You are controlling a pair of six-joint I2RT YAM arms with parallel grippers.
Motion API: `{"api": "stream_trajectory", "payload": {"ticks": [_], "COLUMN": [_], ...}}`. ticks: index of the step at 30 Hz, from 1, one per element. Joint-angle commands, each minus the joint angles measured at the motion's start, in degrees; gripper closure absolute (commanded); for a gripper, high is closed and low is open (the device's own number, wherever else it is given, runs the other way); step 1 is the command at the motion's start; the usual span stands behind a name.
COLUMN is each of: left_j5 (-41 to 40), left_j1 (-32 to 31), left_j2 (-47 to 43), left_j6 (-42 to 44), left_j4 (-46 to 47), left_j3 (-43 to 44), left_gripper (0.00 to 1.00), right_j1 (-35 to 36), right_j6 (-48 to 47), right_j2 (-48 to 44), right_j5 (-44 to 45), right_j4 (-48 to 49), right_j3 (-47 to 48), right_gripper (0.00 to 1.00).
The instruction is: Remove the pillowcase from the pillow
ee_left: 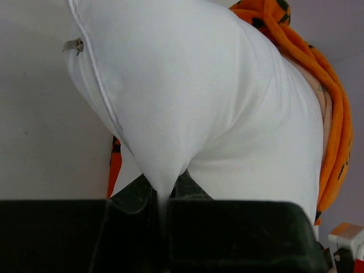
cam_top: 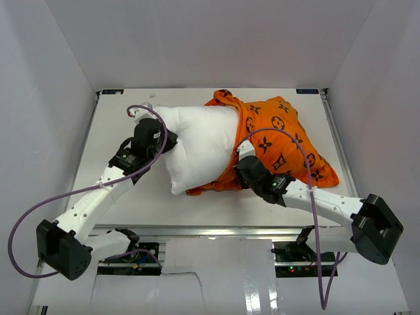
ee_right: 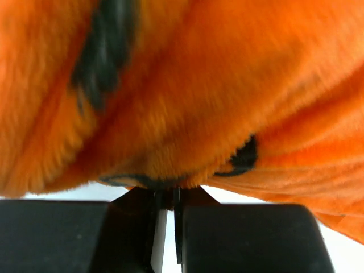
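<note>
The white pillow (cam_top: 200, 141) lies across the middle of the table, its left half bare and its right half still inside the orange pillowcase (cam_top: 285, 141) with black motifs. My left gripper (cam_top: 168, 141) is shut on a pinch of the pillow's white fabric (ee_left: 162, 170) at its left side. My right gripper (cam_top: 244, 165) is shut on the pillowcase's near edge, and orange fabric (ee_right: 187, 114) fills the right wrist view. The pillowcase's pale lining (ee_left: 325, 108) shows at its open mouth. A small zipper pull (ee_left: 74, 45) sits on the pillow's seam.
White walls close in the table on the left, back and right. The table's near edge (cam_top: 216, 228) runs under both arms. Purple cables (cam_top: 39, 210) loop from each arm over the table.
</note>
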Motion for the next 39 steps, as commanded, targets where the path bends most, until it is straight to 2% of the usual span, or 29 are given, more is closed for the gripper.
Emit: {"api": "stream_trajectory", "payload": {"ticks": [1, 3, 5, 6, 7, 9, 13, 16, 20, 24, 25, 27, 29, 30, 31, 32, 33, 35, 37, 39], "left_j5": [1.44, 1.62, 4.76, 6.43, 7.67, 10.4, 14.53, 17.86, 15.35, 10.94, 10.15, 13.37, 24.6, 28.82, 32.43, 36.9, 37.21, 36.95, 37.82, 42.28], "left_j1": [0.8, 3.16, 7.19, 8.52, 9.84, 13.01, 16.53, 17.5, 17.68, 18.03, 18.12, 18.12, 18.12, 18.12, 18.12, 18.12, 18.12, 18.12, 17.94, 17.5], "left_j2": [-0.74, 0.74, 1.72, 1.89, 1.55, 0.15, 3.99, 4.36, 2.25, 2.6, 2.51, 2.08, 1.98, 1.11, 0.15, -1.17, -4.05, -6.71, -10.12, -12.25], "left_j6": [1.07, 3.78, 5.19, 6.07, 6.17, 7.48, 10.38, 10.48, 11.08, 13.28, 13.81, 15.83, 16.8, 16.98, 16.54, 15.76, 13.92, 12.94, 11.98, 10.4], "left_j4": [1.98, -1.18, -7.24, -8.91, -11.02, -12.18, -19.29, -19.48, -18.6, -21.93, -22.03, -19.41, -17.38, -13.8, -11.33, -9.04, -5.54, -4.1, -2.0, 3.07], "left_j3": [7.43, 11.74, 19.3, 21.24, 22.74, 25.03, 33.11, 33.39, 31.28, 34.35, 34.7, 33.05, 28.48, 26.03, 23.13, 16.58, 13.55, 6.62, 2.56, -4.21], "left_gripper": [1.0, 1.0, 1.0, 1.0, 1.0, 1.0, 1.0, 1.0, 1.0, 1.0, 1.0, 1.0, 1.0, 1.0, 1.0, 1.0, 1.0, 1.0, 1.0, 1.0], "right_j1": [-1.18, -4.59, -14.33, -18.54, -25.9, -34.09, -40.29, -43.8, -48.2, -51.1, -51.11, -49.89, -48.21, -47.07, -46.45, -45.93, -45.75, -45.75, -45.75, -45.75], "right_j6": [1.5, 0.62, 0.53, 0.53, 0.27, -0.52, -2.28, -2.63, -1.14, -0.17, -0.09, -0.44, -1.13, -2.62, -3.42, -4.03, -4.74, -5.27, -6.06, -5.28], "right_j2": [2.4, 2.49, 0.83, 0.3, -0.23, -0.24, 1.87, 4.85, 9.86, 12.95, 12.43, 9.45, 3.56, 1.8, -1.61, -3.64, -7.49, -10.16, -11.48, -10.53], "right_j5": [4.27, 4.46, -0.69, -2.82, -6.84, -10.56, -12.68, -15.23, -17.95, -21.29, -24.43, -29.7, -36.21, -39.54, -43.58, -44.58, -46.24, -45.03, -45.37, -47.21], "right_j4": [1.92, 1.75, 1.92, 2.18, 3.49, 4.21, 4.29, 5.26, 7.1, 6.76, 6.5, 9.54, 10.36, 10.01, 6.18, 4.66, 2.65, -0.61, -3.17, -1.34], "right_j3": [1.33, 0.89, -0.78, -1.39, -1.92, -2.02, 0.26, 2.46, 4.75, 7.03, 7.3, 5.47, 2.74, 2.64, 3.16, 3.95, 4.31, 7.54, 11.24, 16.49], "right_gripper": [0.92, 0.92, 0.92, 0.92, 0.92, 0.92, 0.92, 0.92, 0.92, 0.92, 0.92, 0.92, 0.92, 0.89, 0.82, 0.73, 0.57, 0.48, 0.44, 0.39]}}
